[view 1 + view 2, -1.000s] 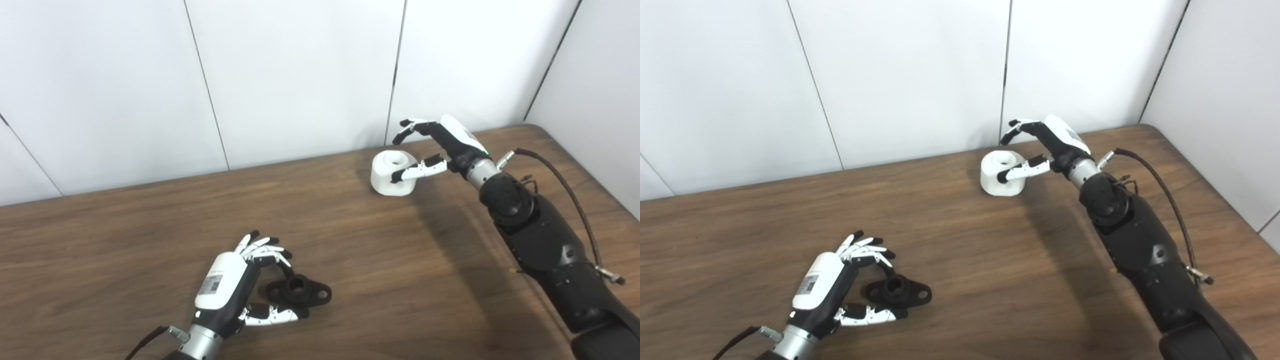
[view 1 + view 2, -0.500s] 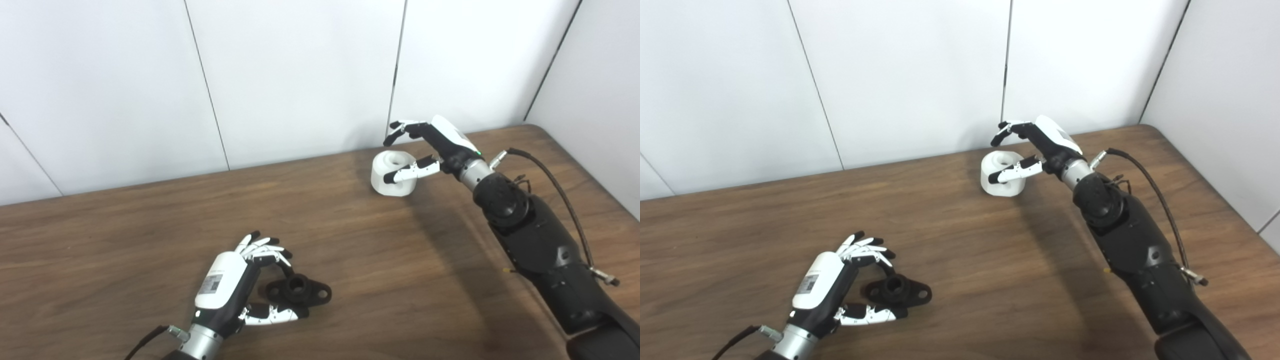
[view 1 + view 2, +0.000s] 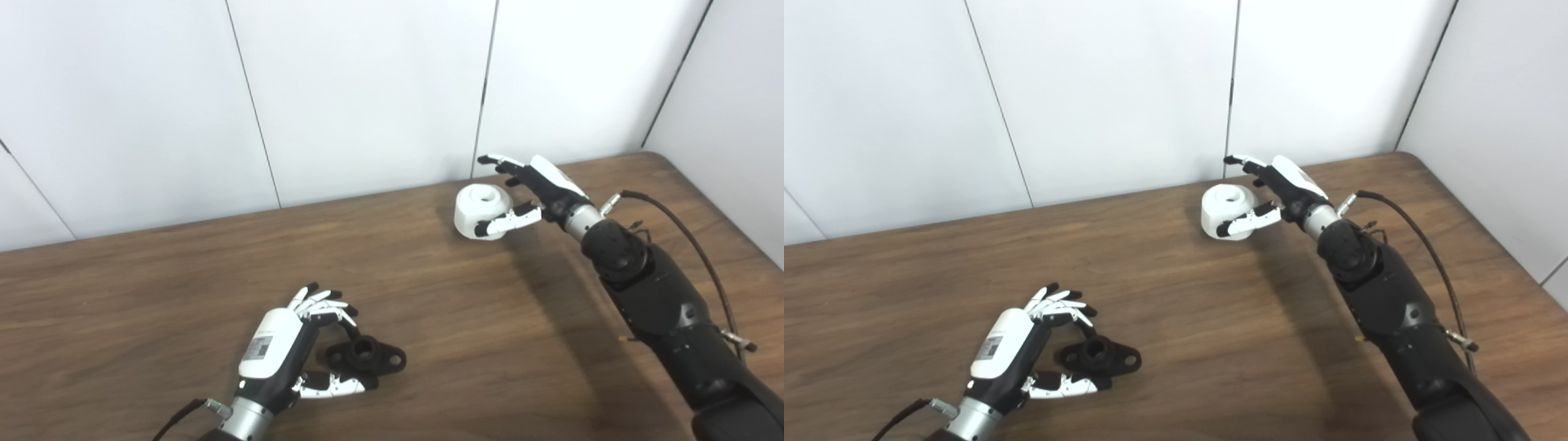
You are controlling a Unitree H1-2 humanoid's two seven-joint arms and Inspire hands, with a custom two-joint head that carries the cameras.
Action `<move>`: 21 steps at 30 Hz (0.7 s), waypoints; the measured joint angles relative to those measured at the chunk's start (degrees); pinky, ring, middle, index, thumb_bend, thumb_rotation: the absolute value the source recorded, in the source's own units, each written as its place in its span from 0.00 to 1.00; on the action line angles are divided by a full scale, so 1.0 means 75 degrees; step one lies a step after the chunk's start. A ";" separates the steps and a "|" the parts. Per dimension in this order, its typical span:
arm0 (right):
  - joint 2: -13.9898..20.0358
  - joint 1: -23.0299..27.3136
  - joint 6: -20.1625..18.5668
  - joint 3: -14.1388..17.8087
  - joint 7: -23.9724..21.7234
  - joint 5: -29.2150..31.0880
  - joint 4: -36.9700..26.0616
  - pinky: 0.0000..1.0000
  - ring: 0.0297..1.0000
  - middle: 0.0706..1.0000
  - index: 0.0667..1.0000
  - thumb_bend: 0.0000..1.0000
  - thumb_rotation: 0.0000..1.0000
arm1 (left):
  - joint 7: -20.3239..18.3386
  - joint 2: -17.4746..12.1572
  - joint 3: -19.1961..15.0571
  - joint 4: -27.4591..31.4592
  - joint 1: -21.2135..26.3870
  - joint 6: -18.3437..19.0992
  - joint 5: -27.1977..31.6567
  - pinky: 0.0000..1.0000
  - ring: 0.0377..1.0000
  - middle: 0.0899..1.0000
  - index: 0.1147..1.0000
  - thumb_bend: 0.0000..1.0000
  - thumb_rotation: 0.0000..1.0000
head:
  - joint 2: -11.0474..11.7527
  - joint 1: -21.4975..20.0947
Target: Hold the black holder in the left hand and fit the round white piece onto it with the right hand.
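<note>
The black holder (image 3: 367,356) lies flat on the wooden table (image 3: 184,306) at the front left. My left hand (image 3: 283,346) rests beside its left end, curled fingers (image 3: 324,310) behind it and thumb in front; the hand looks closed on the holder. The round white piece (image 3: 479,207), a short cylinder with a hole on top, stands at the back right near the wall. My right hand (image 3: 1280,193) is open around its right side, fingers stretched behind it and thumb (image 3: 1244,224) low against its front.
White wall panels (image 3: 367,92) rise just behind the table's far edge, close to the white piece. The table's right edge runs along the side wall (image 3: 735,110). A black cable (image 3: 692,233) loops off my right forearm.
My right hand has shifted left and dropped lower around the white piece, its fingers straightening behind it and the thumb sinking along its front. Left hand and holder have not moved.
</note>
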State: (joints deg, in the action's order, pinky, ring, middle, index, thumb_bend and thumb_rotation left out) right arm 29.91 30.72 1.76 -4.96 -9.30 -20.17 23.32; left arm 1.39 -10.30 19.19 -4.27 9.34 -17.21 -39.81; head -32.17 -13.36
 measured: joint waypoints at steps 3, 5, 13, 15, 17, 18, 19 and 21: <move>0.0068 0.0004 0.0069 -0.0004 0.0030 -0.0071 0.0214 0.83 0.90 0.94 0.92 0.98 0.34 | 0.0000 0.0000 0.0002 0.0000 0.0000 -0.0001 0.0000 0.98 0.86 0.70 0.41 0.52 0.05 | 0.0024 0.0000; 0.0113 0.0013 0.0103 -0.0005 0.0063 -0.0111 0.0285 0.83 0.90 0.93 0.92 0.99 0.33 | -0.0001 -0.0004 0.0002 0.0001 -0.0004 -0.0001 0.0004 0.98 0.86 0.70 0.41 0.52 0.05 | 0.0023 0.0000; 0.0154 0.0056 0.0132 -0.0032 0.0244 -0.0230 0.0672 0.80 0.89 0.92 0.92 0.99 0.29 | -0.0051 -0.0011 -0.0003 0.0011 -0.0009 0.0001 0.0056 1.00 0.86 0.70 0.41 0.52 0.05 | -0.0023 0.0023; 0.0154 0.0055 0.0130 -0.0041 0.0271 -0.0244 0.0715 0.80 0.89 0.92 0.91 0.99 0.29 | -0.0055 -0.0012 -0.0004 0.0014 -0.0010 0.0001 0.0056 1.00 0.86 0.70 0.41 0.52 0.05 | -0.0023 0.0023; 0.0154 0.0055 0.0127 -0.0047 0.0284 -0.0253 0.0730 0.81 0.89 0.92 0.91 0.99 0.28 | -0.0074 -0.0014 -0.0009 0.0019 -0.0016 0.0001 0.0056 0.99 0.86 0.70 0.41 0.52 0.05 | -0.0023 0.0023; 0.0154 0.0056 0.0119 -0.0048 0.0286 -0.0256 0.0735 0.81 0.89 0.92 0.91 0.99 0.29 | -0.0084 -0.0014 -0.0014 0.0022 -0.0018 0.0002 0.0056 0.99 0.86 0.70 0.41 0.52 0.05 | -0.0023 0.0023; 0.0153 0.0055 0.0113 -0.0051 0.0286 -0.0257 0.0741 0.81 0.89 0.92 0.91 0.99 0.29 | -0.0090 -0.0013 -0.0017 0.0024 -0.0019 0.0003 0.0056 0.99 0.86 0.70 0.41 0.52 0.05 | -0.0023 0.0023; 0.0151 0.0054 0.0112 -0.0052 0.0287 -0.0257 0.0744 0.79 0.88 0.91 0.90 0.99 0.28 | -0.0116 -0.0014 -0.0020 0.0026 -0.0021 0.0003 0.0055 0.99 0.86 0.70 0.41 0.52 0.05 | -0.0023 0.0023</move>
State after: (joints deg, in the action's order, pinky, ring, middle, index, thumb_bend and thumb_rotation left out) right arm 31.05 31.12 2.60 -5.35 -7.15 -22.10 28.89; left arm 0.52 -10.40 19.04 -4.08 9.18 -17.19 -39.40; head -32.34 -13.18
